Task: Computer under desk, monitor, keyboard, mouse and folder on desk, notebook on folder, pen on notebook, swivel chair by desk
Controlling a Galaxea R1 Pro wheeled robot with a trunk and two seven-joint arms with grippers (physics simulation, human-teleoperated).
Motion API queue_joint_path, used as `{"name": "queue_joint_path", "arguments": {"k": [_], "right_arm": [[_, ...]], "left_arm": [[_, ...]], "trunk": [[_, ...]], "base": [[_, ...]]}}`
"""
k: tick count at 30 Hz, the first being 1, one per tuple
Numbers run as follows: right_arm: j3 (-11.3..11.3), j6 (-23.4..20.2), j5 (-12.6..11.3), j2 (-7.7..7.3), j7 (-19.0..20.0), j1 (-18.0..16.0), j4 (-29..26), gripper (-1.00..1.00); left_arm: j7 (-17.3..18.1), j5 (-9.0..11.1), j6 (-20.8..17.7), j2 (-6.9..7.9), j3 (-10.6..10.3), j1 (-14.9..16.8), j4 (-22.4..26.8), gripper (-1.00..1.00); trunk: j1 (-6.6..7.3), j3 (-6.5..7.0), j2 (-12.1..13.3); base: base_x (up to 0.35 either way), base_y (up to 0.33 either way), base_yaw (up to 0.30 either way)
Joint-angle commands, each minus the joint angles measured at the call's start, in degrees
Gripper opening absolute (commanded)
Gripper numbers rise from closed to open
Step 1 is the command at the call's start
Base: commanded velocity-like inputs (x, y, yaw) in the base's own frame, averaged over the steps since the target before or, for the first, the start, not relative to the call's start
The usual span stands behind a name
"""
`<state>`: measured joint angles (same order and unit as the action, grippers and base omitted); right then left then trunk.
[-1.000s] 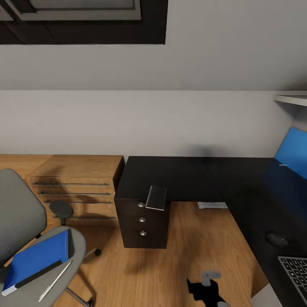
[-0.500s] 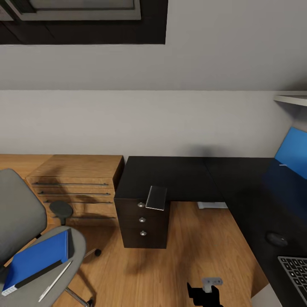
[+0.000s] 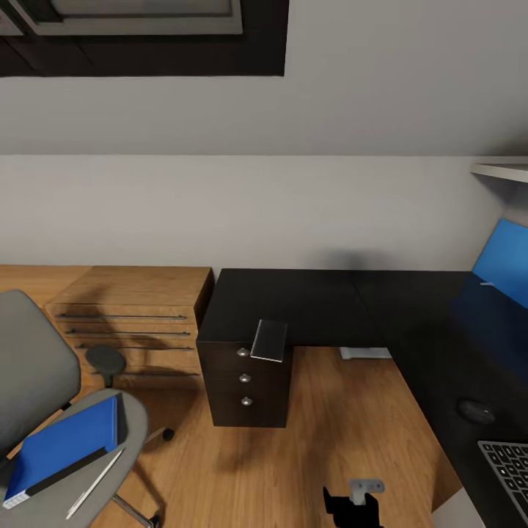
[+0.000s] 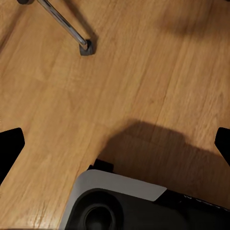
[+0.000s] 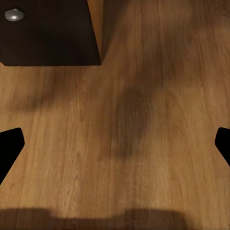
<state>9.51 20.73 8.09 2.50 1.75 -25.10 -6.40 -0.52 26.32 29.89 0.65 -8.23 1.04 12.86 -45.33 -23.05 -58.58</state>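
Glossy black, the L-shaped desk [image 3: 308,304] fills the middle and right of the head view, its drawer unit [image 3: 246,385] with three round silver knobs standing on the wooden floor [image 3: 323,433]. A small grey tilted slab [image 3: 269,340] sits at the desk's front edge above the drawers; what it is cannot be told. On the right wing of the desk the mouse [image 3: 475,411] lies near the front edge, and the keyboard [image 3: 510,463] lies just beside it, toward the robot and cut by the picture's border. A blue panel [image 3: 506,264] stands at the far right end of the desk. Left of the desk, against the wall, is a light wooden dresser [image 3: 136,319]. The swivel chair [image 3: 44,389] stands well apart from the desk; on its grey seat lies the folder [image 3: 66,446], and the pen [image 3: 95,482] lies on the seat along the folder's near edge. Low in this view part of the right arm [image 3: 353,502] shows; its finger state cannot be read there. In the left wrist view the left gripper [image 4: 115,146] hangs over the floor with its fingers wide apart, above the robot's grey base [image 4: 115,203] and a chrome chair leg [image 4: 64,21] ending in a castor. In the right wrist view the right gripper [image 5: 115,143] is likewise spread wide over bare floor, with the drawer unit's lower corner and one knob [image 5: 14,15] ahead.
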Motion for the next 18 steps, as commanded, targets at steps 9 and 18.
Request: {"name": "queue_joint_path", "arguments": {"k": [9,18], "right_arm": [[0.45,0.39,0.58,0.18,0.12,-0.04,0.46,1.0],[0.42,0.44,0.61,0.16,0.02,-0.04,0.5,1.0]], "left_arm": [[-0.17,0.63,0.09,0.28,-0.34,0.04,-0.11,1.0],[-0.23,0.61,0.08,0.31,-0.23,0.05,-0.11,1.0]], "trunk": [[0.0,-0.06,-0.04],[0.0,-0.08,-0.04]], "base": [[0.0,0.0,0.183],[0.0,0.0,0.255]]}}
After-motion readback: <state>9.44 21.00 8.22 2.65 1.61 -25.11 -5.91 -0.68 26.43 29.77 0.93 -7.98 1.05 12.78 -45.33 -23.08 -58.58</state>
